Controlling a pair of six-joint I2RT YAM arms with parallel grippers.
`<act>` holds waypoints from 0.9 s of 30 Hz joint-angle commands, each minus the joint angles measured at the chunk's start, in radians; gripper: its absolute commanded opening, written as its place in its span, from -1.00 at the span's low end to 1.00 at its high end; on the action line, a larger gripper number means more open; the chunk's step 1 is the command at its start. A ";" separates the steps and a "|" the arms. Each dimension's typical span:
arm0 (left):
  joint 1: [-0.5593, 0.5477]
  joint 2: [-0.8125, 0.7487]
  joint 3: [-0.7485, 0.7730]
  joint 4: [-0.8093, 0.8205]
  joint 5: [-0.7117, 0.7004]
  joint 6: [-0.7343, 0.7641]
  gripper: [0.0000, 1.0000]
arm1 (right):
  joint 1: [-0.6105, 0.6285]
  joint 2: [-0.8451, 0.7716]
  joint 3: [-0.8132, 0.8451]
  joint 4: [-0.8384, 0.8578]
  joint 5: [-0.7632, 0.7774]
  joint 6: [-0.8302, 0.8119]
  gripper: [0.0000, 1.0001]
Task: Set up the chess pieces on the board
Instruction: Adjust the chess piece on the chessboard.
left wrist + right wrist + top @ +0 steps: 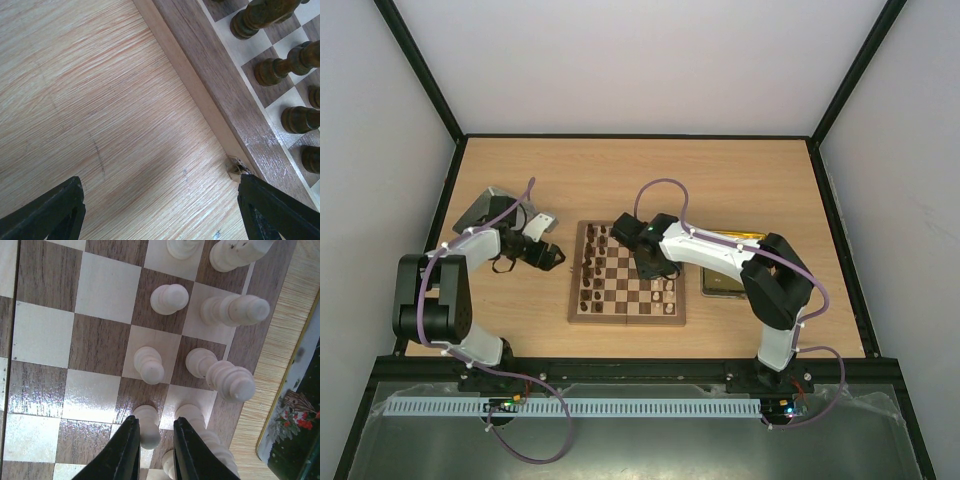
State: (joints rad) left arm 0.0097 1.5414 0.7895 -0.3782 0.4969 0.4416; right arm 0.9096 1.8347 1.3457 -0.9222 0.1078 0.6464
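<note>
L arm [432, 300] bent sharp at elbow, forearm reaching right; left gripper [159, 179] low, jaws wide apart. R arm [720, 256] stretched leftward; right gripper [155, 418] pointing down, jaws narrow, small gap.

The board [626, 318] is checkered in dark brown and pale tan squares, framed by a streaky brown border. There are cream chess pieces [170, 298] and dark brown chess pieces [282, 67]. The counter [620, 180] is light, fine-grained wood. The tin tray [300, 455] has a gold rim and a dark picture with red flowers. The left arm [430, 300] and the right arm [715, 255] are white and black; the right pincer [156, 422] is black.
</note>
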 commanded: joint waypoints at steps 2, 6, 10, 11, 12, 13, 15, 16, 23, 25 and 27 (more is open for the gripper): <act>-0.002 0.012 -0.004 -0.002 0.006 0.007 0.68 | -0.005 0.014 -0.017 0.011 0.003 -0.007 -0.64; -0.002 0.011 -0.004 0.000 0.006 0.008 0.68 | -0.006 0.016 -0.025 0.020 -0.003 -0.007 -0.65; -0.002 0.013 -0.003 0.001 0.006 0.006 0.68 | -0.005 0.014 -0.034 0.027 -0.006 -0.007 -0.68; -0.002 0.013 -0.003 0.001 0.005 0.006 0.68 | -0.006 0.014 -0.036 0.029 -0.006 -0.007 -0.69; -0.002 0.013 -0.004 0.002 0.005 0.006 0.68 | -0.008 0.014 -0.038 0.029 -0.006 -0.007 -0.69; -0.002 0.013 -0.003 0.001 0.005 0.006 0.68 | -0.007 0.014 -0.040 0.031 -0.007 -0.007 -0.70; -0.002 0.015 -0.004 0.002 0.004 0.006 0.68 | -0.008 0.013 -0.045 0.035 -0.010 -0.006 -0.72; -0.002 0.013 -0.004 0.002 0.003 0.006 0.68 | -0.009 0.011 -0.046 0.037 -0.012 -0.006 -0.73; -0.002 0.013 -0.005 0.003 0.003 0.005 0.68 | -0.013 0.013 -0.055 0.046 -0.015 -0.018 -0.79; -0.002 0.011 -0.005 0.003 0.003 0.005 0.68 | -0.013 0.014 -0.057 0.048 -0.016 -0.030 -0.80; -0.002 0.013 -0.004 0.003 0.003 0.005 0.68 | -0.014 0.012 -0.058 0.049 -0.016 -0.029 -0.81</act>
State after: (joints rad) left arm 0.0097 1.5444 0.7895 -0.3759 0.4965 0.4412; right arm 0.9020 1.8347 1.3041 -0.8772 0.0849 0.6331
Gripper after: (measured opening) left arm 0.841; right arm 0.102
